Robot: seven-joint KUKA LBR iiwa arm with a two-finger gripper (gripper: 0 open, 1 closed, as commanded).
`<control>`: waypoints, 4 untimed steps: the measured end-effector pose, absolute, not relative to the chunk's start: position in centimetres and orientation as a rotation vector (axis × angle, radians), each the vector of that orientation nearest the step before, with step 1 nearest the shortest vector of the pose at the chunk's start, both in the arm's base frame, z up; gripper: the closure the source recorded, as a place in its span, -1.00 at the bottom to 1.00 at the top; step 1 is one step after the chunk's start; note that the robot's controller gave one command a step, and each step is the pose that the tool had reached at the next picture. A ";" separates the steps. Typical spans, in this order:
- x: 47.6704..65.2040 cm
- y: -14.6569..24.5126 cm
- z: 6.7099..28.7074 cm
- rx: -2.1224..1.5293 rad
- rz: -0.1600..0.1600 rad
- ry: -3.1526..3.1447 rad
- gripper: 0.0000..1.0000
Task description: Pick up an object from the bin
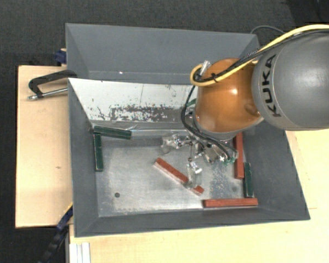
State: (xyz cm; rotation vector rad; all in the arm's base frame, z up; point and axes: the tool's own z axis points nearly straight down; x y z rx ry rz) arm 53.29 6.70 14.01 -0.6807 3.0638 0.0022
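Pincer (196, 169) sits low over the diagonal red stick (169, 169) in the middle of the bin (82, 158). Contact unclear; apart or together, cannot tell. Step: grasp approach. Next move likely needs closing across the stick, then lifting.

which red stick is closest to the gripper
The slanted red stick mid-floor, right at the gripper; the bottom red stick and right-hand red stick hug the walls.
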 end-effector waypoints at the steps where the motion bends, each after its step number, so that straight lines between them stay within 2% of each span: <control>1: 53.3 6.7 14.0 -0.681 0.002 3.064 -1.00; 2: 53.0 6.0 9.4 -0.597 0.002 3.076 -1.00; 3: 54.8 8.8 7.2 -0.374 0.004 3.111 1.00; 4: 54.8 8.8 7.2 -0.374 0.004 3.111 1.00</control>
